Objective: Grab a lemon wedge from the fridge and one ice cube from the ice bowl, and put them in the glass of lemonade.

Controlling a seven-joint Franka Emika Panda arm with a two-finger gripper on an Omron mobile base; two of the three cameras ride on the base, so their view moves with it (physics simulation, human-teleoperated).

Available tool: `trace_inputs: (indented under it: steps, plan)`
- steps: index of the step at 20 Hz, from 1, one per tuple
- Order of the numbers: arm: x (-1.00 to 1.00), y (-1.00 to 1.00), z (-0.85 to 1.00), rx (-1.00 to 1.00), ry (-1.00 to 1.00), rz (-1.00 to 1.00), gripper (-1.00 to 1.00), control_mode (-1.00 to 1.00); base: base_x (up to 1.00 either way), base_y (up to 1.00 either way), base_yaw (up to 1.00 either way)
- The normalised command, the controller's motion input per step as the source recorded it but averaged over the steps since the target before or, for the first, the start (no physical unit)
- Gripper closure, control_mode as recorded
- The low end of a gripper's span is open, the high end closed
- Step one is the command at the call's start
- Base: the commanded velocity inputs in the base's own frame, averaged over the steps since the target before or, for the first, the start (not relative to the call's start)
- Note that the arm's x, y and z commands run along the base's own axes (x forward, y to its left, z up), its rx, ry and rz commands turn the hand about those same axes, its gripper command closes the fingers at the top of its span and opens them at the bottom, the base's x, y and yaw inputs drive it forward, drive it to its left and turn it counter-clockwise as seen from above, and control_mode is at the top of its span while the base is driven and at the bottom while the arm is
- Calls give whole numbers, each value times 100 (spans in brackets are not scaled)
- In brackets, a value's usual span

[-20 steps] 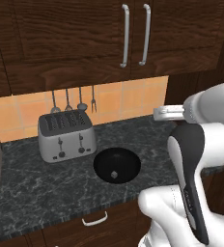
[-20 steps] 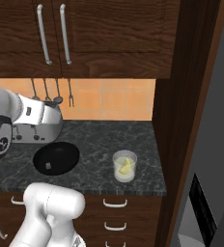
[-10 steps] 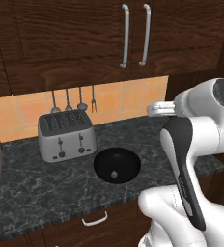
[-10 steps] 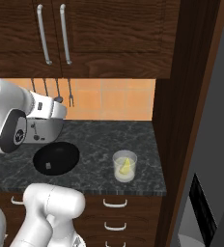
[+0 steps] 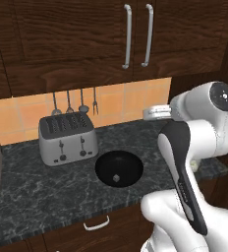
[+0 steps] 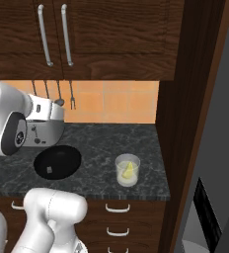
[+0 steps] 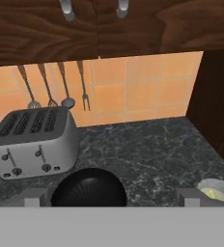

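Ice bowl (image 5: pixel 119 168) is round, shallow, glossy black, with one small pale cube lying near the middle of its floor; it sits on the dark marbled counter (image 5: pixel 47 194), just in front and to the right of the silver toaster (image 5: pixel 68 138). In the right base view the same bowl (image 6: pixel 57 162) is left of the glass of lemonade (image 6: pixel 127 170) — a short clear tumbler with pale liquid and a yellow lemon wedge (image 6: pixel 129 170) already inside it. The glass stands near the counter's front right corner, well apart from the bowl. Hand view: ribbed black bowl (image 7: pixel 89 191) low in the frame, toaster (image 7: pixel 33 140) up-left of it, rim of the glass (image 7: pixel 215 190) at the lower right. Gripper (image 7: pixel 112 200) is spread fully wide, nothing between the tips, hovering above the counter near the bowl. Room: dark wooden cabinets (image 5: pixel 111 39) with bar handles overhead, orange tile backsplash (image 6: pixel 116 101) with a row of hanging utensils (image 5: pixel 74 103), drawers with pale handles below the counter, and the light-grey fridge (image 6: pixel 215 163) at the far right with its dark dispenser panel.
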Motion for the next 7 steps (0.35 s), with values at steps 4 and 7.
trace_inputs:
  steps: [4, 7]
  plan:
    - [-37, 5, 0, 0, 0, 0, -100, -100, 0, 0, 0]
    - [-84, 0, 2, 2, 0, 0, -100, -100, 0, 0, 0]
